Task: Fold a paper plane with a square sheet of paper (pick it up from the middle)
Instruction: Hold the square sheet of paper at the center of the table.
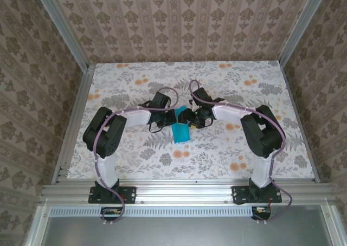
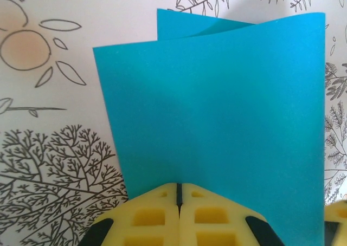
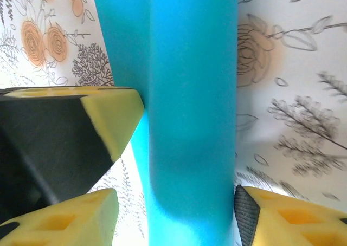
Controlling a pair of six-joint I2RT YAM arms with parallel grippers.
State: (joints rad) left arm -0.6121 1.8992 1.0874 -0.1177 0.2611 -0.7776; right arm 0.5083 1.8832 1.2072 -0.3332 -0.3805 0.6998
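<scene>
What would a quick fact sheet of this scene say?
paper: blue, bent over double, not yet a plane
left hand: shut on the paper
right hand: open, one finger on either side of the paper
table: floral cover, under the paper

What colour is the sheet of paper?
Plain bright cyan-blue paper, unmarked; clearest in the left wrist view.
</scene>
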